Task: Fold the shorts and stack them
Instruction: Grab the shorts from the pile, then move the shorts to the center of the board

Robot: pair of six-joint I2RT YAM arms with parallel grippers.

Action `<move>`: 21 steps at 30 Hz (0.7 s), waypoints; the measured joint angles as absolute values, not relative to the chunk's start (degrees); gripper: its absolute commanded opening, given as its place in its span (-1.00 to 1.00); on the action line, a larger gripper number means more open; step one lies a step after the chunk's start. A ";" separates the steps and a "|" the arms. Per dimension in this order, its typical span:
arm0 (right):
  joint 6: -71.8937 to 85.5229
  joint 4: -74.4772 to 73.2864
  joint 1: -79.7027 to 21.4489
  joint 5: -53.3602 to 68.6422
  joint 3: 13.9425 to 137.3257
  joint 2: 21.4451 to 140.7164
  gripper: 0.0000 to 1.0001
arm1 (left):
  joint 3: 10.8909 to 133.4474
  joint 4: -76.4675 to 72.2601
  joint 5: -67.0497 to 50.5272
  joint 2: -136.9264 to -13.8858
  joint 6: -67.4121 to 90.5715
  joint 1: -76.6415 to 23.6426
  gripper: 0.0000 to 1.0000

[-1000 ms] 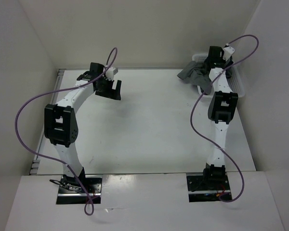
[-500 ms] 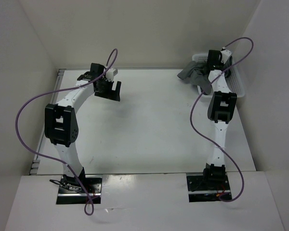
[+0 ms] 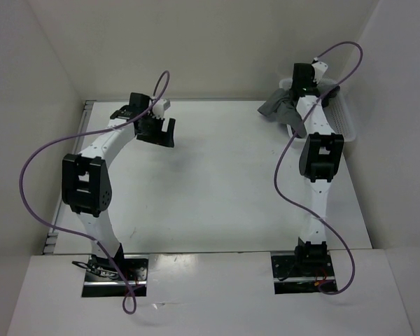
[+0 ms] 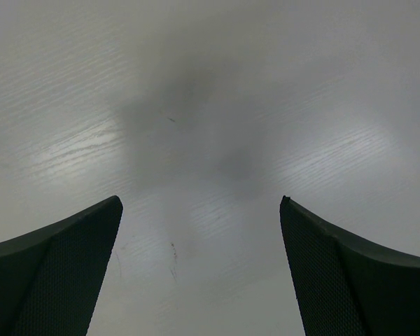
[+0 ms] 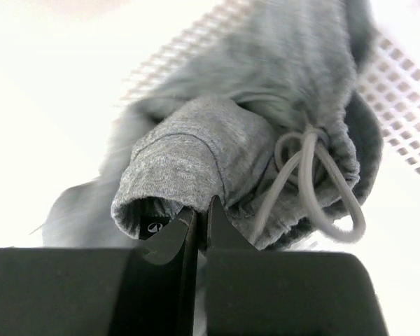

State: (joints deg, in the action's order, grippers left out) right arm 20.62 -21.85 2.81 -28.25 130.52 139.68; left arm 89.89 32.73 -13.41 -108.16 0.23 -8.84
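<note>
The grey shorts [image 3: 278,106] hang bunched over the left rim of the white mesh basket [image 3: 346,117] at the back right. My right gripper [image 3: 298,89] is above them. In the right wrist view it [image 5: 201,204] is shut on a fold of the shorts' waistband [image 5: 189,154], and a pale drawstring [image 5: 315,175] loops beside it. My left gripper [image 3: 161,133] hovers over the bare table at the back left. Its fingers [image 4: 70,245] stand wide open with nothing between them.
White walls close the table in at the back and on both sides. The basket's mesh [image 5: 402,73] lies right behind the shorts. Purple cables loop off both arms.
My right gripper has shut on the shorts' waistband and shifted a little back and left with it. The left arm has hardly moved.
</note>
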 measured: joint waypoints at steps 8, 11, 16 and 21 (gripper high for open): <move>21.39 -22.26 -3.77 -31.51 128.99 130.89 -1.00 | 86.61 32.21 -15.11 -101.84 0.23 -8.84 1.00; 20.88 -21.89 -5.56 -33.04 126.19 125.51 -1.00 | 86.56 31.83 -15.40 -99.72 0.23 -8.84 1.00; 16.80 -19.22 -9.04 -35.59 125.01 117.34 -1.00 | 86.50 31.42 -16.38 -96.75 0.23 -8.84 1.00; 8.69 -13.39 -12.75 -31.73 128.68 111.33 -1.00 | 86.50 31.22 -17.69 -94.39 0.23 -8.84 1.00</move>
